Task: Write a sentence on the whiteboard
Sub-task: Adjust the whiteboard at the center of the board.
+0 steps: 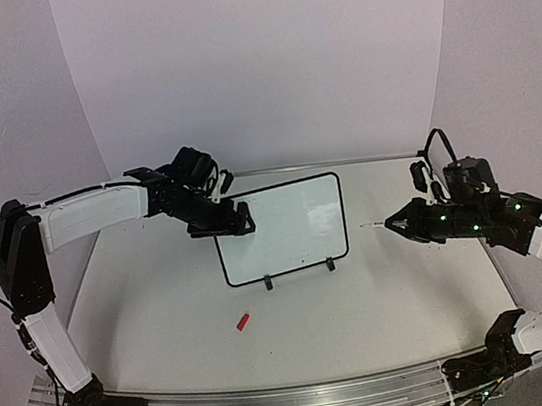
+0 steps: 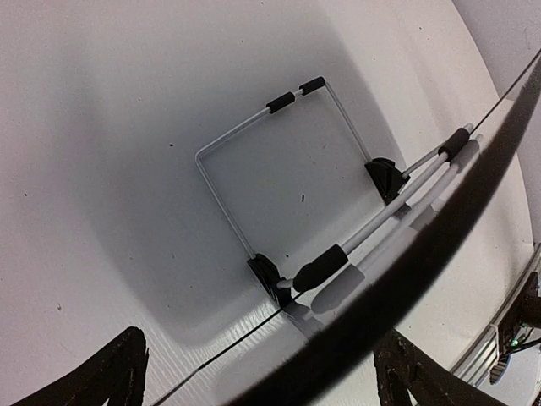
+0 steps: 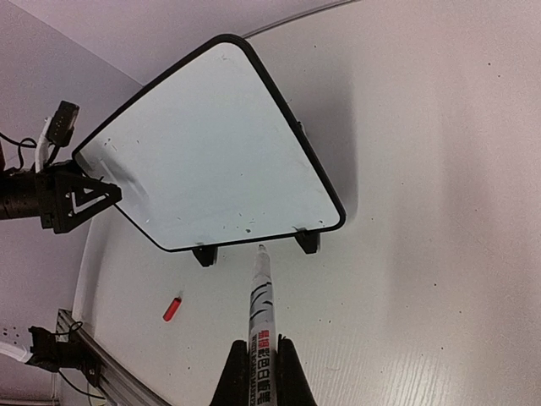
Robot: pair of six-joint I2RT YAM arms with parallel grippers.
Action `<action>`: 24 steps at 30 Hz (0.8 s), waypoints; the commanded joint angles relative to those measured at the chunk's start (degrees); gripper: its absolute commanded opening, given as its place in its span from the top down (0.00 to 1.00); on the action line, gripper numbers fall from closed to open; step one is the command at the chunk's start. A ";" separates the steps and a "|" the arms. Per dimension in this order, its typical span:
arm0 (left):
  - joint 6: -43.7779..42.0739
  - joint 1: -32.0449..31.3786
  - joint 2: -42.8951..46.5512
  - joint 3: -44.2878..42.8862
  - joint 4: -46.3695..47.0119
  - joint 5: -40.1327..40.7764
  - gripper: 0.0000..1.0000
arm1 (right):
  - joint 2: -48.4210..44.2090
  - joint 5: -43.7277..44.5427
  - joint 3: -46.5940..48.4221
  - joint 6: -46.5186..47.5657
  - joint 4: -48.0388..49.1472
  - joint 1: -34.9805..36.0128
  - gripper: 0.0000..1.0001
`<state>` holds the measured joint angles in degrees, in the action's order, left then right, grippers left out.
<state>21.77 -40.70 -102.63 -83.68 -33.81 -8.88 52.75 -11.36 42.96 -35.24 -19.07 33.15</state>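
A white desk [image 1: 153, 300], faintly wood-grained and flecked with small dark specks, fills a booth of plain pale walls [image 1: 260, 53] that curve in behind it. A ribbed metal rail [image 1: 279, 401] runs along the near edge, where my two arms are bolted.

The whiteboard [image 1: 289, 226] stands toward the far middle of the desk on two small black feet [image 1: 268, 283]. It tilts back against a wire stand [image 2: 279, 161]. Soft glare lies on the right side of its face.

My left jaws are spread wide at the board's upper left corner, with the black frame passing between the two fingers [image 2: 118, 372]. I cannot tell whether either finger touches it.

My right jaws, to the right of the board, are clamped on a marker [image 3: 260, 296]. Its bare tip points left toward the board, near it but apart.

A small red cap [image 1: 244, 321] lies on the desk nearer than the board and toward its left, well apart from both arms.
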 commanded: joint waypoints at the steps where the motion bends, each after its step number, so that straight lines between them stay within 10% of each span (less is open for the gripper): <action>1: 1.03 -0.88 -1.47 -3.36 2.22 1.49 0.08 | -0.67 1.29 -0.49 -0.48 1.53 0.01 1.00; 24: 2.21 -2.75 -3.35 -5.20 5.49 6.49 0.07 | -0.30 2.22 -1.26 -0.30 1.58 -0.01 1.00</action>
<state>22.89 -42.23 -105.36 -86.15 -31.30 -3.63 52.64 -10.26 42.04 -35.46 -18.90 33.15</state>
